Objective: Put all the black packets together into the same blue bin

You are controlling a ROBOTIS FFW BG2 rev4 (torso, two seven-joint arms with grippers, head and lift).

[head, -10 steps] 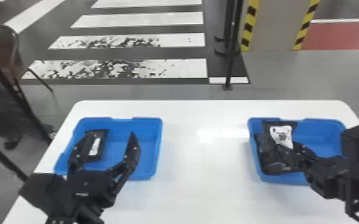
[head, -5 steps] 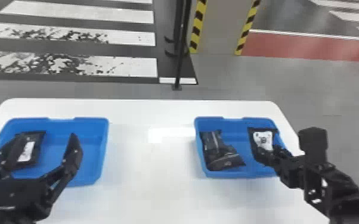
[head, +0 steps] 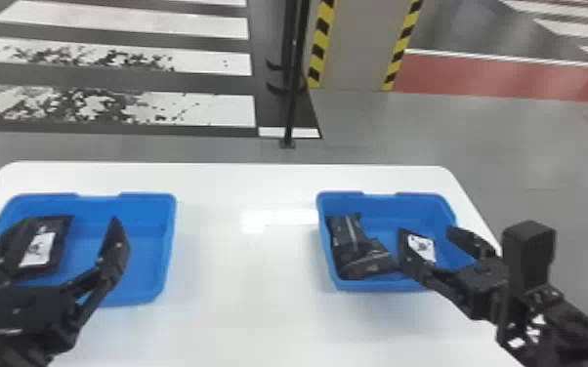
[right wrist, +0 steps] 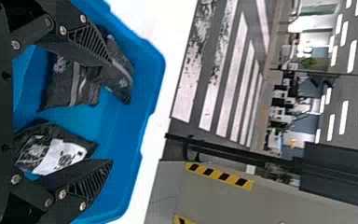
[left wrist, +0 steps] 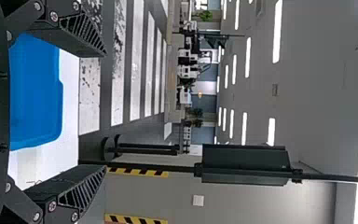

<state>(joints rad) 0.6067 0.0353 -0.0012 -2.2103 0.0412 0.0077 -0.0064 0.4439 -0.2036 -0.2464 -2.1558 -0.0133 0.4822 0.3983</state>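
Resting in the left blue bin (head: 170,244) is a white-labelled black packet (head: 39,249).

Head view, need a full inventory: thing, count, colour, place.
Table: one, white, under both bins
Left bin: one, blue, on table
Right bin: one, blue, on table
Left packet: one, black with white label, in left bin
Plain packets: two, black, overlapping, left side of right bin
Labelled packet: one, black with white label, in right bin
Pole: one, black, behind table
Pillar: one, grey, yellow-black edges, behind table
Floor stripes: several, white, beyond table
Floor strip: one, red, back right
Left pincer: one, black, open over left bin
Right pincer: one, black, open over right bin
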